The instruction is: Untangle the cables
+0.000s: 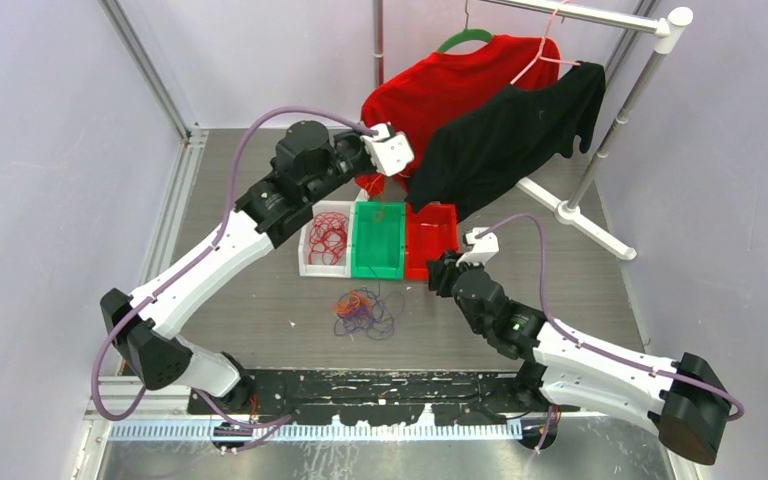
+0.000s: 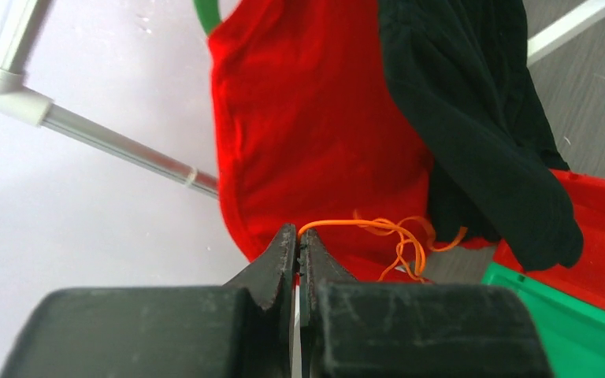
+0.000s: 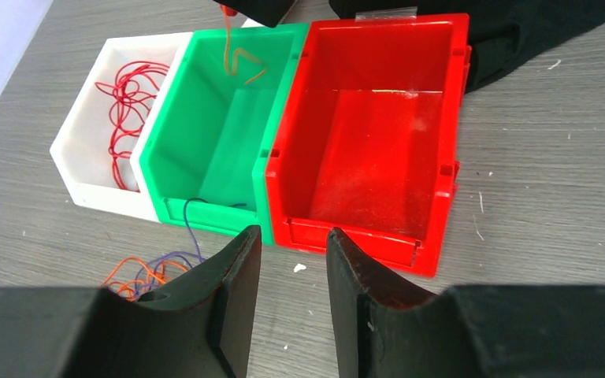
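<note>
Left gripper (image 2: 298,238): closed on 1 orange cable (image 2: 386,227), pinched at the fingertips; it is raised above the far end of the green bin (image 3: 228,142).
Orange cable: trails from the closed tips in loose loops, its free end hanging over the green bin, in front of the red shirt (image 1: 430,90).
Right gripper (image 3: 291,244): open, holding nothing, low over the counter (image 1: 270,320) at the near edge of the red bin (image 3: 370,150).
Cable bundle (image 1: 365,312): orange and purple strands in 1 heap on the counter, just in front of the green bin, left of the right gripper and apart from it; 1 purple strand reaches over the green bin's front wall.
Strand count in bundle: cannot tell.
Red cables (image 1: 327,235): 1 loose tangle inside the white bin (image 3: 102,197).
Bins: 3, touching side by side, white, green, red from left to right.
Garments: 2, the red shirt and a black shirt (image 1: 520,130), on 1 rack (image 1: 676,20) behind the bins.
</note>
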